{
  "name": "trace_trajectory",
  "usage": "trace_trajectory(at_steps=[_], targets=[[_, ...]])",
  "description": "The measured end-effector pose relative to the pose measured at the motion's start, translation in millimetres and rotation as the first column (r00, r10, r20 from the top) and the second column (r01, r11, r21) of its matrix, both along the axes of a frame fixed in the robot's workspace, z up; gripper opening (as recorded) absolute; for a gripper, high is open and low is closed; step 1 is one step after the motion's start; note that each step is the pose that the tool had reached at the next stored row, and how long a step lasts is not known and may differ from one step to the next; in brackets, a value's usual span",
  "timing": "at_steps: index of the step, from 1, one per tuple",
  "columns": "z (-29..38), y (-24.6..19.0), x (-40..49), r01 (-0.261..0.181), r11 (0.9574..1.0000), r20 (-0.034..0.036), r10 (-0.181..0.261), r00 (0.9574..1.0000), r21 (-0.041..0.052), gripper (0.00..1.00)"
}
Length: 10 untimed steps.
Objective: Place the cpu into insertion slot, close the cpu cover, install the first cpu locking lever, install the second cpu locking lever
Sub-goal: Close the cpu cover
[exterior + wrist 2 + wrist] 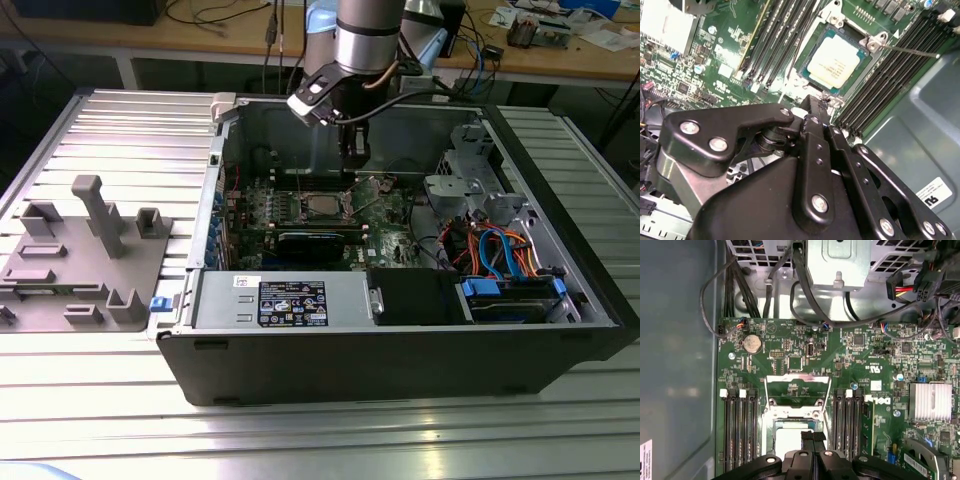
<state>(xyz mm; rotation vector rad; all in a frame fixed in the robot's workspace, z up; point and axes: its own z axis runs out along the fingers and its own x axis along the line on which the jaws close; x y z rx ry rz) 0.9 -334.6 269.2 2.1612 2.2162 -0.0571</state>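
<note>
The cpu (834, 61) lies flat in the insertion slot (803, 66), silver top up; it also shows on the green board in the exterior view (320, 207). The cpu cover (797, 390) is swung open, its square window framing bare board beyond the socket. My gripper (812, 436) is shut with nothing visible between the fingers. Its tips hover over the cpu's edge on the cover side, and in the exterior view the gripper (355, 160) hangs just above the board. A thin locking lever (910, 50) sticks out from one socket corner.
Black memory slots (737, 425) flank the socket on both sides. A finned silver heatsink (929, 400) and black cables (805, 295) lie nearby. The case walls (400, 360) enclose the board, with a drive bay (510, 295). A grey fixture (85, 250) stands on the table at the exterior view's left.
</note>
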Motion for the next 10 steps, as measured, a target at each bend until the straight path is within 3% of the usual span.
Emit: trace_trajectory(at_steps=[4, 8, 10], targets=[[0.0, 0.0, 1.5, 0.000, 1.0000, 0.0001, 0.000, 1.0000, 0.0000, 0.11], [0.0, 0.0, 9.2, 0.000, 1.0000, -0.0014, 0.000, 1.0000, 0.0000, 0.11], [-1.0, 0.1, 15.1, 0.000, 1.0000, -0.0137, 0.000, 0.9999, 0.0057, 0.11]])
